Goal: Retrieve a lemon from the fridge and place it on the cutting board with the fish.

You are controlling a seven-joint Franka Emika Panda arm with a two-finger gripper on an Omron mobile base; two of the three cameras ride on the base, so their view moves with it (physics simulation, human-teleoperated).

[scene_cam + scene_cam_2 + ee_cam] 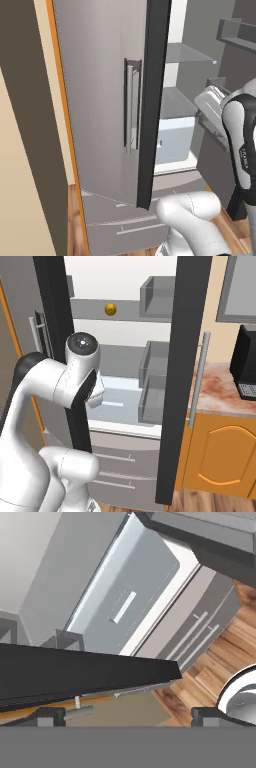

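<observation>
Both doors of the tall grey stainless French-door fridge (180,381) open, white interior and grey glass shelves exposed. Access step looks done.

Small round yellow-orange lemon (110,309) sitting on an upper grey shelf, toward the left of the opening, about midway back, clear of the white wall. Untouched, nothing near it.

Two-finger gripper (128,716) in hand view: dark finger tips at the bottom edge, far apart, nothing between them. Jaws wide, empty. Hand camera rolled, looking down past the dark edge of a door at the pale crisper drawer front (131,597), lower grey freezer drawers (197,632) and wood floor (220,662). Not aimed at the lemon shelf.

In right base view, white arm (75,381) folded in front of the left half of the opening, elbow level with the middle shelf, well below the lemon. In left base view, the left door (105,100) with its vertical bar handle blocks most of the interior; wrist visible at the right edge near the middle shelf.

Black coffee machine (245,363) on the marbled counter to the right. Dark brown cutting board and fish not seen from here.

Progress estimate: early. Done: doors open. Left: raise and reorient hand to upper shelf, grasp lemon, withdraw clear of door bins (156,291), drive to board, place next to fish.
</observation>
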